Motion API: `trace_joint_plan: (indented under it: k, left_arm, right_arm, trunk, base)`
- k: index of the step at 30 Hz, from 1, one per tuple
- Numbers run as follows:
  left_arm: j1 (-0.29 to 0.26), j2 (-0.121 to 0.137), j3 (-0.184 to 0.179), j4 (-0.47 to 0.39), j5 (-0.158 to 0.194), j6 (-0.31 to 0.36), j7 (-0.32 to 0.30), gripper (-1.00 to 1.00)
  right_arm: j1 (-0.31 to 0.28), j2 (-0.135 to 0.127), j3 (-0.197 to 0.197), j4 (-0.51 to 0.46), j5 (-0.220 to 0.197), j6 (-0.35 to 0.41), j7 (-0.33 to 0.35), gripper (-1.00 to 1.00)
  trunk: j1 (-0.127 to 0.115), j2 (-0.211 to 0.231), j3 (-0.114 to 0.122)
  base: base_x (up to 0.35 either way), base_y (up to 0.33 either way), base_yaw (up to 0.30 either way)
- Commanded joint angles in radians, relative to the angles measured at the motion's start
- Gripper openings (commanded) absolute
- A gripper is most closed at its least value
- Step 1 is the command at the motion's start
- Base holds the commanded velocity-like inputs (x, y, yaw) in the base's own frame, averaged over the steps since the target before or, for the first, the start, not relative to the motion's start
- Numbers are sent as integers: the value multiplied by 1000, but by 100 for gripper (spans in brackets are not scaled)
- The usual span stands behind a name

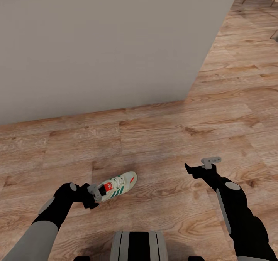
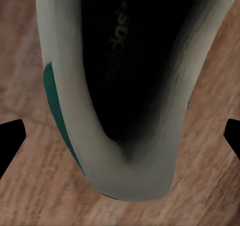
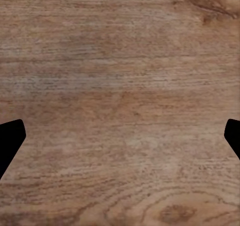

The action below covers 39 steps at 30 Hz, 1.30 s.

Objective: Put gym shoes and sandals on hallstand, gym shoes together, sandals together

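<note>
Your left gripper (image 1: pixel 95 194) is at the heel of one gym shoe (image 1: pixel 117 184), fingers wide apart either side, not clamped; shoe's toe points mostly to the right, w/ the grey wall (image 1: pixel 116 41) well beyond. Your right gripper (image 1: pixel 200 167) hangs open above bare corridor floor (image 1: pixel 162 137), well apart from the shoe.

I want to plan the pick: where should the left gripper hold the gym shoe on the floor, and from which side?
Probably at the heel collar. The gym shoe lies upright on the floor, heel toward the left gripper, toe pointing mostly to the right. In the left wrist view its open mouth faces up, so coming from above and behind the heel onto the narrow rim looks best.
</note>
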Motion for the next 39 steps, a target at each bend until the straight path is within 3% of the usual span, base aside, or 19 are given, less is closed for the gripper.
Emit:
trace_joint_plan:
  k: [1,37,38,39]
  left_arm:
    - [0,-1,2,-4,-3,6,-6,100]
    - [0,-1,5,-6,-3,7,12,100]
    - [0,-2,5,-2,-3,7,13,-100]
    - [0,-2,5,-1,-3,7,13,-100]
  right_arm:
    - [-1,0,-1,-1,11,3,9,100]
    - [-1,0,-1,0,11,3,9,100]
    - [-1,0,-1,0,11,3,9,100]
    - [-1,1,-1,0,11,3,9,100]
  trunk:
    - [0,0,-1]
    - [0,0,-1]
    - [0,0,-1]
    - [0,0,-1]
  base:
    - [0,0,0]
    - [27,0,0]
    - [2,0,0]
    - [2,0,0]
